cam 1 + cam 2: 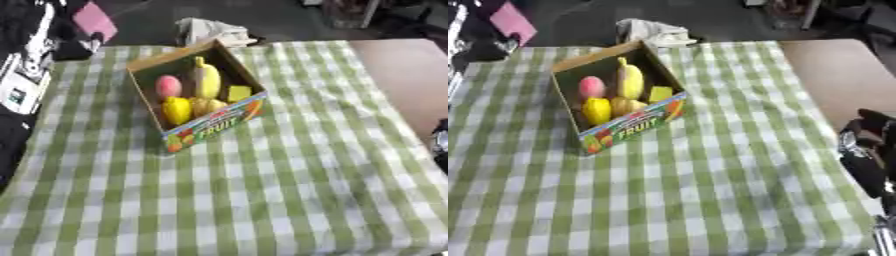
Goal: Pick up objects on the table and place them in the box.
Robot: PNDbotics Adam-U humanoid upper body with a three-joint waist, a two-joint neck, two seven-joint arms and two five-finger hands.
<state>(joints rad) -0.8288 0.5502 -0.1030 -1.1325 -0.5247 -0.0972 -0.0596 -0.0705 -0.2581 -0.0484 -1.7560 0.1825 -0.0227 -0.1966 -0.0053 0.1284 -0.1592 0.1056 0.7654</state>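
On the back, left-of-centre part of the green-and-white checked tablecloth (289, 190) sits the cardboard fruit box (213, 126), turned at an angle with its printed "FRUIT" side facing near-right. It's already loaded: a pink round fruit (168, 86) on the left, a banana (206, 76) standing up behind it, a yellow lemon-ish thing (176, 109) at the near side, another yellowish piece (208, 106) beside that, and a little yellow block (239, 93) on the right. As far as I can see nothing loose is left on the cloth, but there's still a pink block up by the left hand, so I'd say the job isn't done yet. The right hand (866, 150) shows at the right edge in the right eye view, low by the table edge and well apart from the box, but it's just a dark shape there, so I can't tell how its fingers are set or whether it holds anything. The left hand is visible at the top left. What could go wrong from here: the fruit is piled pretty full, and the banana sticks up near the rim, so any reach back in could clip it or shove the box, and that cloth looks like it would slide or bunch. The arm at the right could also catch the table edge.
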